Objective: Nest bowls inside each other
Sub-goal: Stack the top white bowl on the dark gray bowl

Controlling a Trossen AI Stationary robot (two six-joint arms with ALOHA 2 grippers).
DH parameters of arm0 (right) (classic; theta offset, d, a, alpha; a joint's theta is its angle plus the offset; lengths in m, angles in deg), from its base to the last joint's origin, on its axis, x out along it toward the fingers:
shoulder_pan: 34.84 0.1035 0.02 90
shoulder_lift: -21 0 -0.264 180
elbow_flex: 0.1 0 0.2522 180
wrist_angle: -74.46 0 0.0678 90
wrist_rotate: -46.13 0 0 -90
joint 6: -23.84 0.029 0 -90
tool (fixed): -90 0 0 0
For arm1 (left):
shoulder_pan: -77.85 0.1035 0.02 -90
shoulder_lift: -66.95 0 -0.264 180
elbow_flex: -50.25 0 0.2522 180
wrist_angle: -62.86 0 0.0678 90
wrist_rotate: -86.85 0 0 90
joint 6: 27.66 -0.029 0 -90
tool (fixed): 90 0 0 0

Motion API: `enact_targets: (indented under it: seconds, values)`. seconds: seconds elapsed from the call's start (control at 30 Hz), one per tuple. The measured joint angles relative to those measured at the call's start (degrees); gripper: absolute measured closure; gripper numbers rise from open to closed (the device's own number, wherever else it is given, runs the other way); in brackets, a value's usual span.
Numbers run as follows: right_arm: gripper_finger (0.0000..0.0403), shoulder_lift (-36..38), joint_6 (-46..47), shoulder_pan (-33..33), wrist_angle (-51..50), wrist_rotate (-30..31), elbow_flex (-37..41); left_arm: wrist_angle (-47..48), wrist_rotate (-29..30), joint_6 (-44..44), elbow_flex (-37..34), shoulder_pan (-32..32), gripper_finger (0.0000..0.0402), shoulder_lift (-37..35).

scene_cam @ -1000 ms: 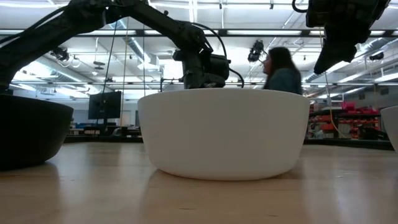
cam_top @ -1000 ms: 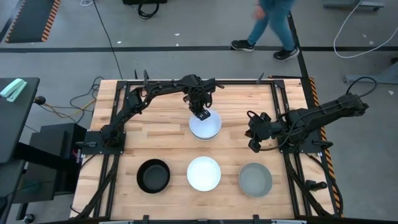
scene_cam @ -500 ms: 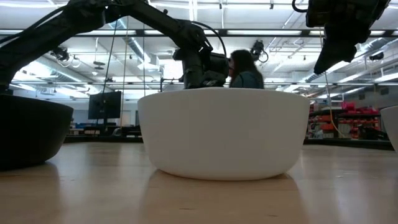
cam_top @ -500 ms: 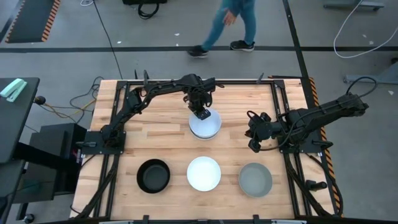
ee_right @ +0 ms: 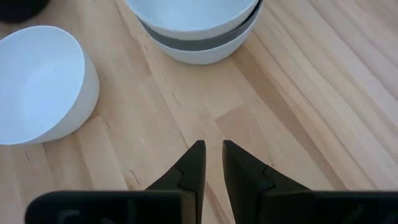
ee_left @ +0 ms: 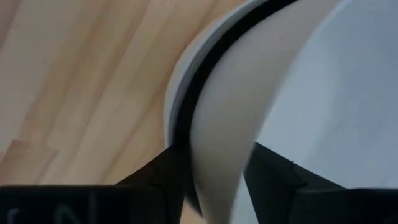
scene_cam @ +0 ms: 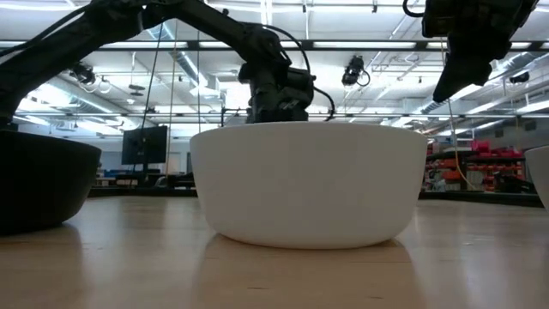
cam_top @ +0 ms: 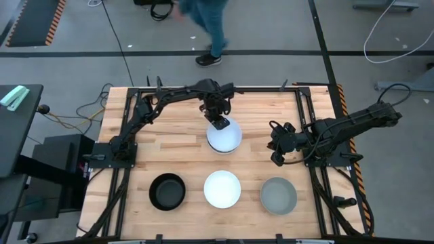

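Jaws of the left gripper point(cam_top: 219, 123) are opening around the far rim of a white bowl point(cam_top: 224, 138), the top one of a stack of bowls point(ee_right: 194, 28) sitting at the middle of the wooden bench point(cam_top: 176, 146), toward its far edge. From the left wrist, one dark finger point(ee_left: 158, 177) shows outside the white wall and the other inside it, with a dark bowl's edge point(ee_left: 217, 53) and another white rim point(ee_left: 173, 99) showing just beneath. The right wrist view confirms the layering: white on top, dark grey between, white at the base.

Nearer the front edge, three single bowls stand in a row, well apart from one another: a black bowl point(cam_top: 167, 191) to the left, a second white bowl point(cam_top: 222, 188) at centre, and a light grey bowl point(cam_top: 279, 195) to the right. Seen from bench height, the centre white bowl fills the foreground and hides the stack behind it.

Over the bench's right side, the right gripper point(cam_top: 277, 157) hangs clear of every bowl, its jaws narrowed to a slim gap with nothing between them.

Beyond the bench, a person point(cam_top: 205, 27) walks across the grey floor.
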Motion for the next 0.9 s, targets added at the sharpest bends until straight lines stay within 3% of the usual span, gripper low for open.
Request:
enact_targets:
  seconds: [0.73,0.9]
  values:
    - [0.0341,0.0,-0.1,0.0,0.0,0.0,0.0,-0.4,2.3,0.3,0.1,1.2,0.0241,-8.8]
    - [0.0341,0.0,-0.2,0.0,0.0,0.0,0.0,0.1,-1.2,-0.8,0.1,0.8,0.0261,-8.8]
